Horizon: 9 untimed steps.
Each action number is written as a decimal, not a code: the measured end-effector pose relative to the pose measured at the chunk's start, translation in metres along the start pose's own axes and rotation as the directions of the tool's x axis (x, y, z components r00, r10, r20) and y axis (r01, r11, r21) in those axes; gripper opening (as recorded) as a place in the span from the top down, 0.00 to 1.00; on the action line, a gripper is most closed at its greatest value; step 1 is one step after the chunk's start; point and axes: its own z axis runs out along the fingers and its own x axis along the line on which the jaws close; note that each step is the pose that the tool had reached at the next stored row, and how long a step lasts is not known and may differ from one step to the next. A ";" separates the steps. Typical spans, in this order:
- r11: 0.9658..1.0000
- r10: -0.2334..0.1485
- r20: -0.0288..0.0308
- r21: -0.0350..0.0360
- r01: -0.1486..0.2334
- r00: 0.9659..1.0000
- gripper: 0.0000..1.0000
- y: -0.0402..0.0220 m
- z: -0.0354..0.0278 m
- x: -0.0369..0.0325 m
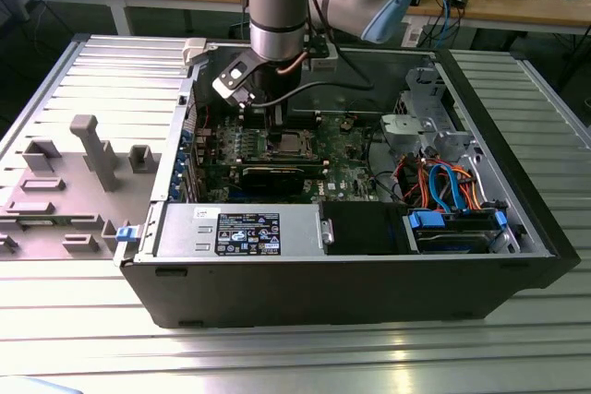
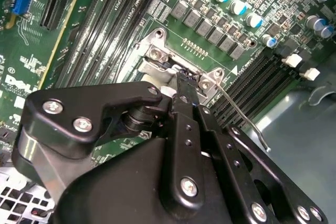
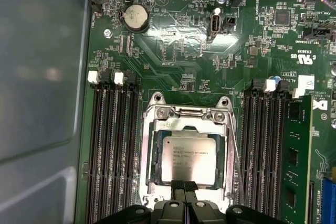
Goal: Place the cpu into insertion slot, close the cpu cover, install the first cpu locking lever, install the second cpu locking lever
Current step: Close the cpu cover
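The dull grey square cpu [image 3: 188,157] sits in the silver-rimmed insertion slot [image 3: 157,113] mid green motherboard [image 3: 173,51], the silver frame cpu cover [image 3: 149,153] apparently lowered over it, the black gripper [image 3: 184,184] clenched empty at its edge, and a thin wire locking lever [image 2: 244,115] not yet latched.

Exterior view stands high, far; wrist views (close) share the insertion slot [image 3: 185,113] [image 2: 157,59].

The gripper [image 2: 186,81] is hanging over the board, its closed fingertips touching the socket [image 2: 157,51]; a thin lever [image 2: 244,116] is sticking out across memory slots [image 2: 254,74].
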 end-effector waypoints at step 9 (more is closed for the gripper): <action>1.000 -0.001 -0.002 -0.001 0.001 1.000 0.89 0.0000 0.0042 0.0001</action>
